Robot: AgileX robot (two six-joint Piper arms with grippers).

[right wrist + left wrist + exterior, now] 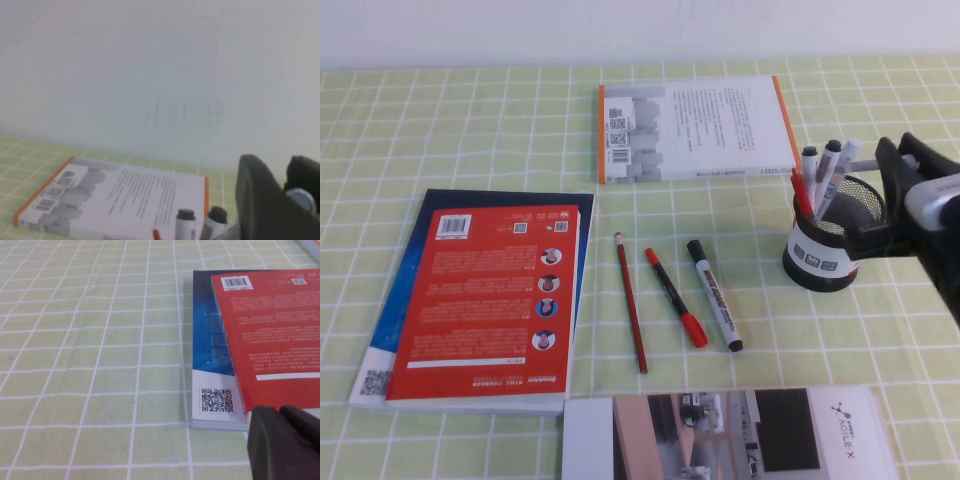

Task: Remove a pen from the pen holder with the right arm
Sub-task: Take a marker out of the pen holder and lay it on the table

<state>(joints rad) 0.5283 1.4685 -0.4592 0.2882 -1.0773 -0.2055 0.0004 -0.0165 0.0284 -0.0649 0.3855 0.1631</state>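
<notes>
Green checked tablecloth (470, 130) is spread across the whole work surface. Black mesh pen holder (865, 205) is stood upright near the robot's right edge of the table, banded with a white label. Several markers are seen upright inside it, along with one red pen (802, 190) leaning at its left side. Right gripper (900, 165) is positioned at the holder's right, level with the pen tops. In the right wrist view its two dark fingers (255, 200) are seen clenched around the capped top of one grey-tipped pen (301, 199), which is still seated in the holder with the others. Three writing tools are laid loose on the cloth left of the holder, side by side and apart: a thin red pencil (630, 300), a red pen (675, 297) and a white marker with black ends (714, 295). A white book with an orange spine (695, 128) is lain flat towards the far edge. A red book (490, 300) is stacked on a blue book (405, 300) at the robot's left. A printed brochure (740, 435) is partly seen at the near edge. Left gripper (281, 412) is held low just beside the near corner of the stacked books, its fingers pressed together on nothing; it is not caught in the high view.
</notes>
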